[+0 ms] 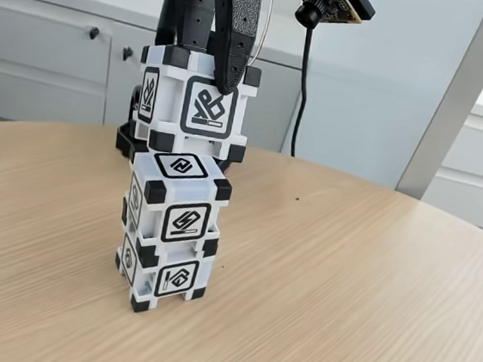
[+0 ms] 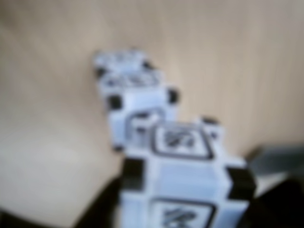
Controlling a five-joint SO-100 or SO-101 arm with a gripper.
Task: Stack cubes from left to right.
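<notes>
A: Where are the cubes seen?

B: In the fixed view, two cubes are stacked on the wooden table (image 1: 344, 278): a bottom cube (image 1: 162, 275) with a middle cube (image 1: 177, 196) on it. A third cube (image 1: 193, 102) is held above and slightly behind them, not seated on the stack.

A: And the gripper?

B: The gripper (image 1: 205, 52) is clamped on the third cube from above. In the wrist view, the held cube (image 2: 183, 185) is blurred, with the stack below.

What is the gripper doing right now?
Gripper: shut on the top cube, holding it just above the two stacked cubes.
</notes>
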